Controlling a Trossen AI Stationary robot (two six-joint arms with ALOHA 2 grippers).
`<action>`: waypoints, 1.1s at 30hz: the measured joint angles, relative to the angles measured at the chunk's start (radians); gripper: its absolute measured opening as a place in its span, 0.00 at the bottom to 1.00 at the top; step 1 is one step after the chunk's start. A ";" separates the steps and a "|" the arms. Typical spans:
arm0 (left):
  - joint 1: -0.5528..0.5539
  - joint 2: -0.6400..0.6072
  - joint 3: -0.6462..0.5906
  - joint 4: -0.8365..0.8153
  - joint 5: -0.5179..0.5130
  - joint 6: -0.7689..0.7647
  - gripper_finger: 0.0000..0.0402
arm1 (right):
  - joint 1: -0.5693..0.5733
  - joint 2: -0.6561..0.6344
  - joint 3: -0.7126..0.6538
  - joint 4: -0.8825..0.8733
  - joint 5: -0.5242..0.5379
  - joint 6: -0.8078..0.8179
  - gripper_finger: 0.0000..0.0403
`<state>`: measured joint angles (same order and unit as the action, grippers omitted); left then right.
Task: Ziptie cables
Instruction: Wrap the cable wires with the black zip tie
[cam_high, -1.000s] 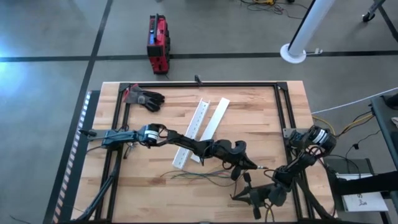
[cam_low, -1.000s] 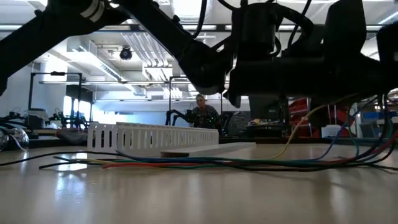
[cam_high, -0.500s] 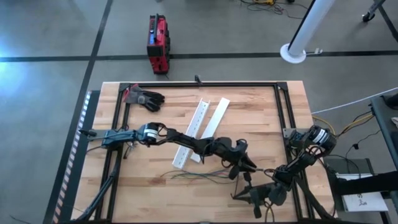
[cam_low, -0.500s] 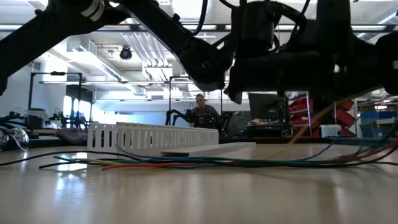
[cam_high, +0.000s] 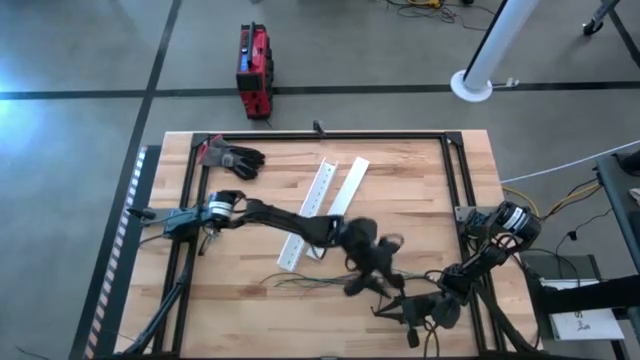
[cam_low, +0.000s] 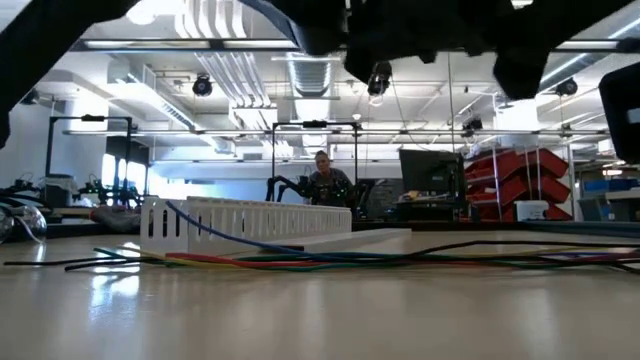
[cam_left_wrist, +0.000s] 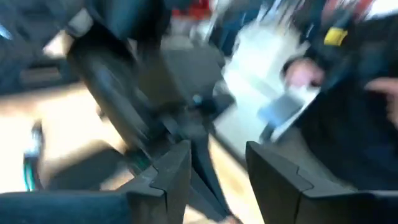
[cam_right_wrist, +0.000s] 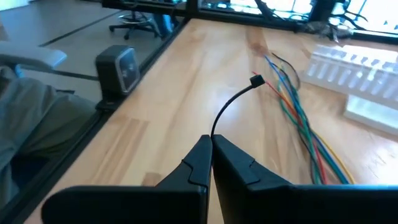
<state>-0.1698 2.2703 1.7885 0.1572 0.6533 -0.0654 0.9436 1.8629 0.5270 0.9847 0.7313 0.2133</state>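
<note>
The cables lie in a loose bundle of coloured wires on the wooden table, near its front. My left gripper hovers over their right part, blurred; in its wrist view the gripper stands open, with nothing plainly between the fingers. At the near right, my right gripper is shut on a thin black strand with a small dark tip. My right gripper pinches one end of the thin black strand between its two fingertips. The strand rises from the fingertips in a free arc toward the cables, and its dark tip hangs just above the table beside their ends.
Two long white strips, one of them slotted, lie slanted at the table's middle, beyond the cables. A dark glove lies at the far left. A black frame runs along the table's edges. A person sits in the room behind.
My left gripper has risen somewhat over the cables' right part, toward the top of the low view. The cables' right ends, which were raised off the table, have sunk and now lie flat.
</note>
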 joint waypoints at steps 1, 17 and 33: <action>-0.015 -0.019 -0.013 -0.058 -0.052 0.030 0.34 | 0.000 0.000 -0.004 0.001 0.010 0.009 0.00; -0.226 -0.298 -0.717 0.634 -0.747 -0.130 0.26 | 0.034 -0.057 -0.036 0.001 0.107 -0.031 0.00; -0.220 0.015 -0.551 0.979 -0.706 -0.312 0.38 | 0.031 -0.107 -0.037 -0.007 0.152 -0.094 0.00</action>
<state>-0.3901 2.2848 1.2373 1.1367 -0.0527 -0.3777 0.9749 1.7557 0.4902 0.9778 0.8836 0.1190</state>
